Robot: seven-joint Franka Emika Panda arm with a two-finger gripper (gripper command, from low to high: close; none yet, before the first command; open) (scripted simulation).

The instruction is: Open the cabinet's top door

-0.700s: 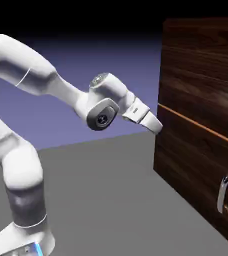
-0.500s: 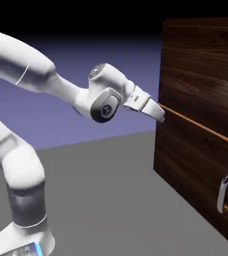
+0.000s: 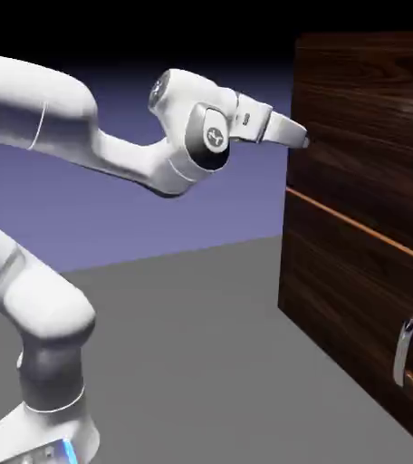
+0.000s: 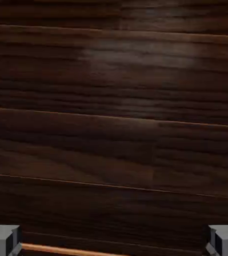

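At the top door's left edge, wide-open end effector

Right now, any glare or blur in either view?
Exterior view: sharp, dark toward the top, soft sheen on the cabinet. Hand view: filled by the top door wood, a pale glare patch upper middle, no blur, gripper tips crisp at the bottom corners.
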